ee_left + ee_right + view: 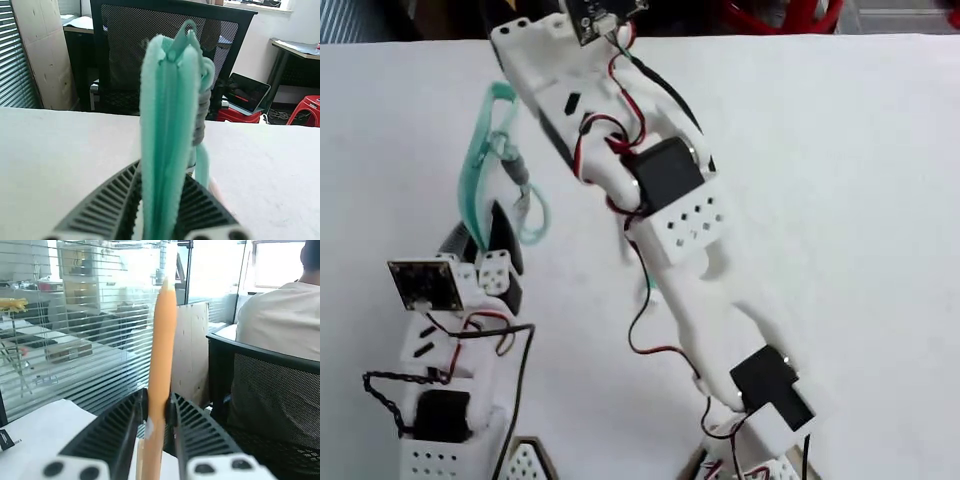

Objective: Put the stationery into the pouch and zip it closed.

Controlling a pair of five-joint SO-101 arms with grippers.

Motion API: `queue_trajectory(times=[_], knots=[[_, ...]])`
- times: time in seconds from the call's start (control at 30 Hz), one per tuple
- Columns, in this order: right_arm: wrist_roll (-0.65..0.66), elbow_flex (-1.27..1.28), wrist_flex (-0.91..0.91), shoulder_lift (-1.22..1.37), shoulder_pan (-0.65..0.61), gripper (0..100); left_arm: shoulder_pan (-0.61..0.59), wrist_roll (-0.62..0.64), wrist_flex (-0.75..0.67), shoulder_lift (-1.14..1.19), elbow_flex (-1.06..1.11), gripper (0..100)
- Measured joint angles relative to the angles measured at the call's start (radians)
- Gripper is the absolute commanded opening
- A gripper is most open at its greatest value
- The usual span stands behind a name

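The left gripper [162, 172] has its jaws pinching the green pouch [165, 125]. It holds the pouch standing up on its thin edge, near the left edge of the table [840, 150]. The zip runs up the thin side that faces the wrist camera. The zip pull [177, 47] sits at the top, and a grey loop [200, 120] hangs beside it. From the high view the pouch [480, 170] rises from the left gripper [495, 240] toward the far edge of the table.

The right gripper [159, 400] has its jaws pressed on an orange pencil [162, 340]. It grips the pencil low down, so most of it sticks out past the jaws. The right arm stretches toward the far edge of the table, and the pencil is well apart from the pouch.

The pouch mouth looks very narrow, and I cannot tell if the zip is open at all. If it is shut, the pencil will just bump the cloth. The pouch is soft, so a push could bend it or pull it out of the jaws. The pencil could also tip or slide in its jaws if its end knocks the edge, and then drop on the table.
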Motion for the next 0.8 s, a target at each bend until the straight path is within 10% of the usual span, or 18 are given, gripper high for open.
queue_trajectory(times=[0.8], knots=[[-0.002,0.034,0.081,0.135,-0.068,1.7,0.000,0.000,0.000,0.000,0.000,5]])
